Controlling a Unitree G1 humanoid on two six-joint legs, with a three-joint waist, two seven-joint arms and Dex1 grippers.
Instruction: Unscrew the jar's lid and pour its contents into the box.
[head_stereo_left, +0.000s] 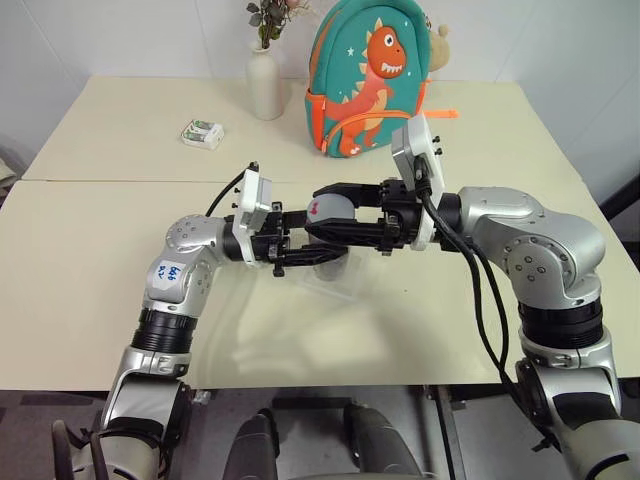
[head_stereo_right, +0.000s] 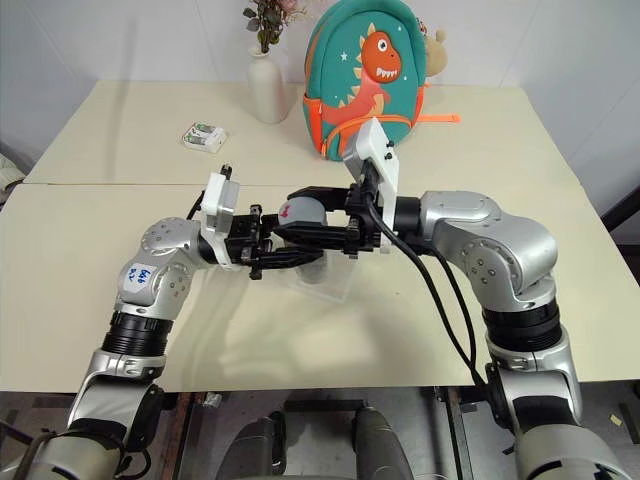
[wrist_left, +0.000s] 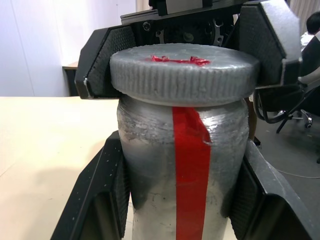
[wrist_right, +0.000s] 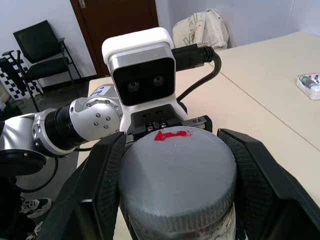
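Our right pincer (wrist_right: 175, 190) is clenched on the lid (wrist_right: 177, 187), one black finger pressed to each side of the grey ribbed cap, whose red mark faces the right wrist camera. Our left pincer (wrist_left: 182, 200) is clenched on the jar (wrist_left: 182, 165) just below, its pads hard against the clear wall on either side of the red streak. From the head view the two pincers meet end to end, holding the jar (head_stereo_left: 330, 215) upright in the air above the tabletop (head_stereo_left: 100, 260).

The lid sits flush on the jar's neck with only a thin seam showing, and it has yet to come off. We cannot make out the contents through the scuffed plastic.

The box (head_stereo_left: 335, 280) lies on the tabletop directly under the jar, and nothing that we can see lies in it. After the lid comes off, the jar has yet to be tipped over it.

Farther back stand a white vase (head_stereo_left: 265, 85), a dinosaur backpack (head_stereo_left: 370, 75) and a small white-and-green packet (head_stereo_left: 202, 134), well apart from the work.
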